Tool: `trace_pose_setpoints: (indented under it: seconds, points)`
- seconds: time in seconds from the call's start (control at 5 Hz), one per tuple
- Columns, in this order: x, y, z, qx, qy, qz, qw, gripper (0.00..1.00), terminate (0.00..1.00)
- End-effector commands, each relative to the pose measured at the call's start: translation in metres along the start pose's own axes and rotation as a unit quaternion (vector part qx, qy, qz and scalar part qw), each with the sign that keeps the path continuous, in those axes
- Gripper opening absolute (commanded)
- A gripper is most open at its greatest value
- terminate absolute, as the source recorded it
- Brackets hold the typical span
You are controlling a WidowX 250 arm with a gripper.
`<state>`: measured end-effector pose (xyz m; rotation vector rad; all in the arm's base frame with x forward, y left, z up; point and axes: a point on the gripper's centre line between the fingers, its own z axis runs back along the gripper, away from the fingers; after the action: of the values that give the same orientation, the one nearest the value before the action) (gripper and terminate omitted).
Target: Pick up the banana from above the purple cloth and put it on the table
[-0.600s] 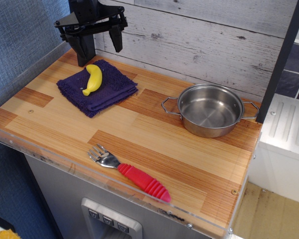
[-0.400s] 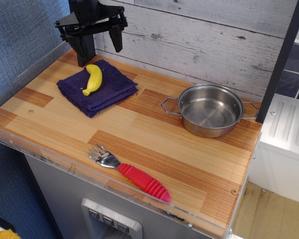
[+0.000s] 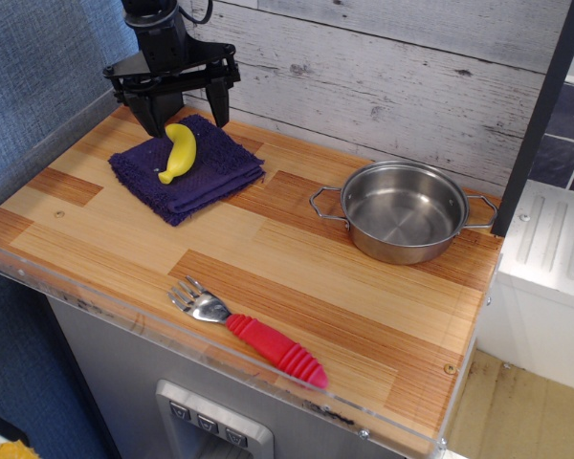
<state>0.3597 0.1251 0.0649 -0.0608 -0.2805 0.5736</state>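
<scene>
The yellow banana (image 3: 179, 151) lies on the dark purple cloth (image 3: 187, 170) at the back left of the wood-plank table (image 3: 268, 258). My black gripper (image 3: 183, 113) hangs open just above and behind the banana's far end, one finger on each side of it. It holds nothing.
A steel pot (image 3: 402, 210) stands at the right back of the table. A fork with a red handle (image 3: 253, 335) lies near the front edge. A whitewashed plank wall runs behind, and a blue wall stands at the left.
My gripper has come down toward the banana and cloth. The banana and cloth have not moved.
</scene>
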Motion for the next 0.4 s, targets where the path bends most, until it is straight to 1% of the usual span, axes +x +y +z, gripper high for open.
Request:
trace_pose_setpoints:
  seconds: [0.0, 0.2]
  points:
    - [0.007, 0.002, -0.004, 0.02, -0.02, -0.012, 0.9995, 1.0, 0.0]
    - [0.008, 0.004, -0.015, 0.03, -0.014, -0.017, 0.9993, 1.0, 0.0]
